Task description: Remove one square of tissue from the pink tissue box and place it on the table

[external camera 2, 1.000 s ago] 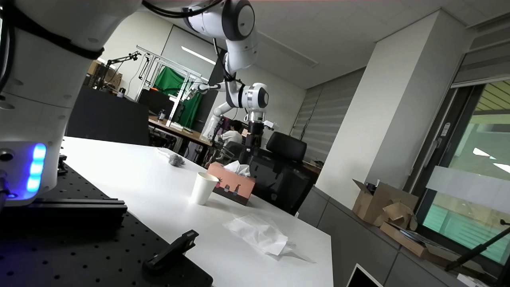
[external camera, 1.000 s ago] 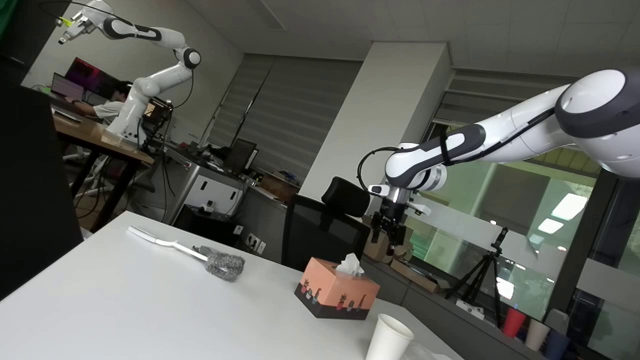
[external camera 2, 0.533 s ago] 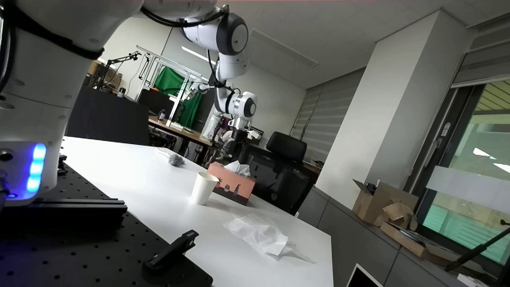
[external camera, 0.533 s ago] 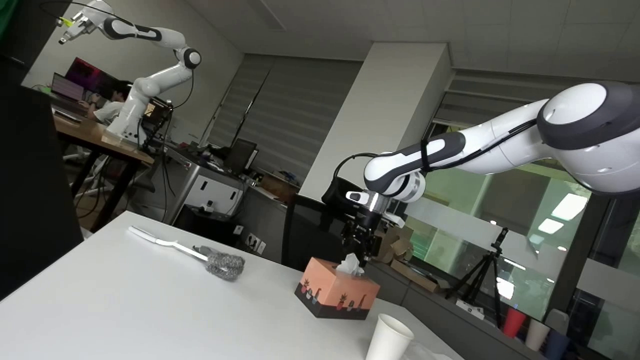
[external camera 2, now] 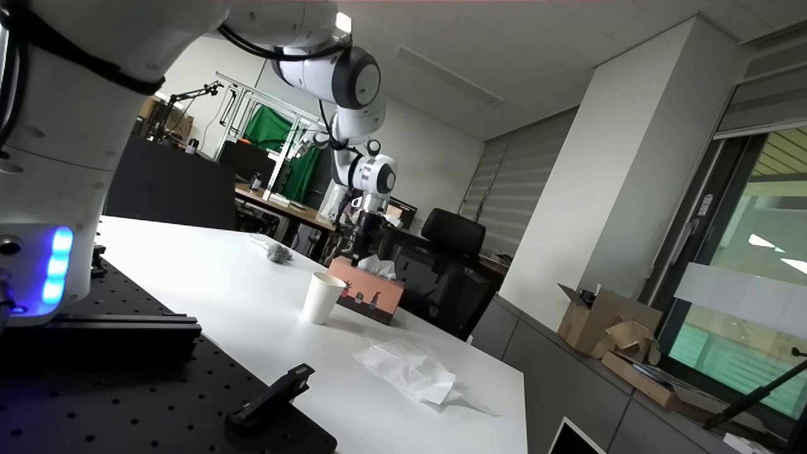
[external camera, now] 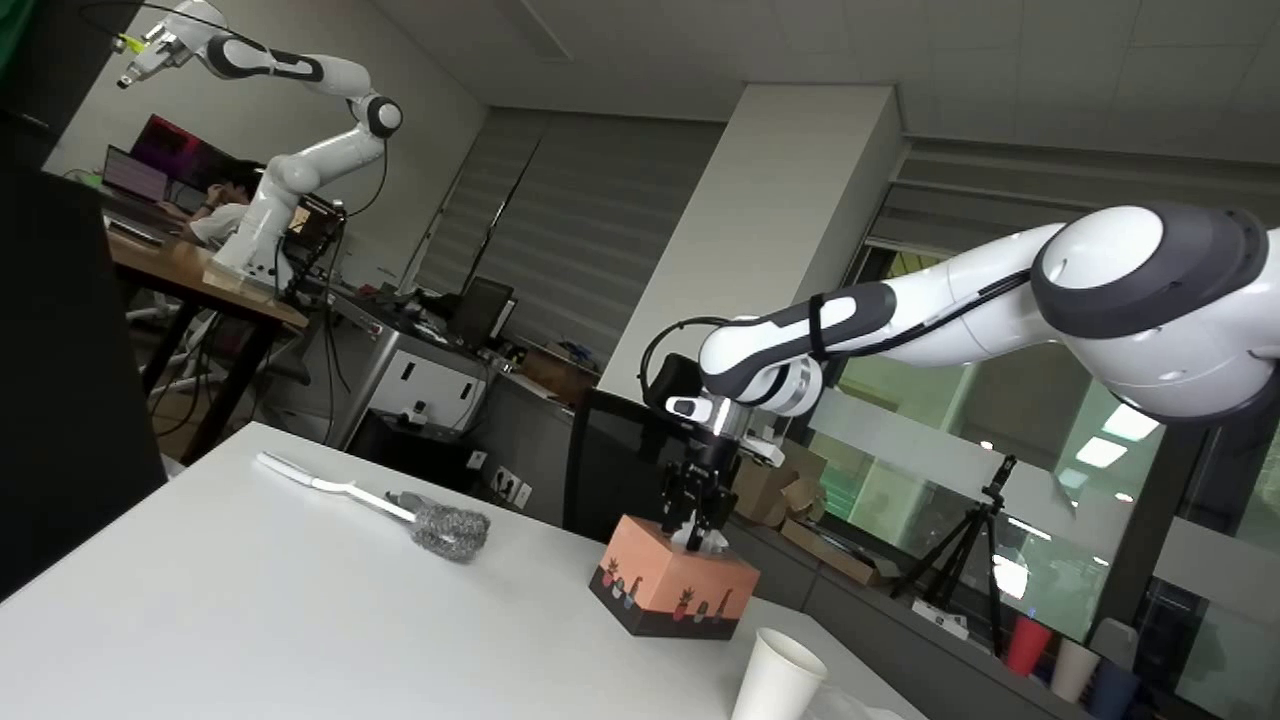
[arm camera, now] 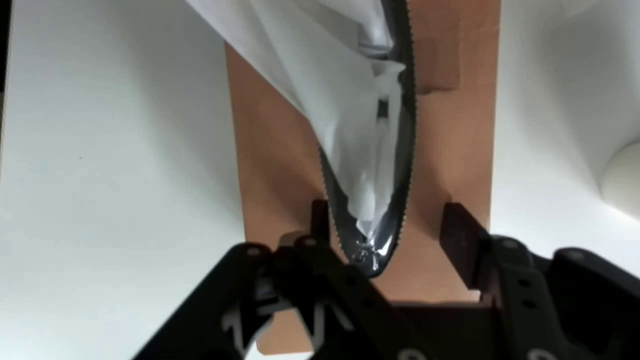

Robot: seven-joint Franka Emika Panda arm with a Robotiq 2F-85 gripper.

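My gripper (arm camera: 386, 225) gapes over one tissue box (external camera: 672, 585); I count one cup (external camera 2: 321, 299), one brush (external camera: 445, 528) on the bench (external camera: 300, 620).

tissue box (external camera: 690, 605): matt cardboard | slot film (arm camera: 367, 254): glossy plastic | tissue (arm camera: 327, 75): thin, creased paper | table (external camera: 350, 620): smooth, near matt | cup (external camera: 775, 682): matt paper | brush head (external camera: 452, 532): rough, fibrous | brush handle (external camera: 333, 487): smooth plastic

A white-handled fuzzy grey brush (external camera: 428, 523) lies well apart from an upright white paper cup (external camera 2: 321, 299). A black mesh-backed office chair (external camera: 622, 465) stands beyond them.
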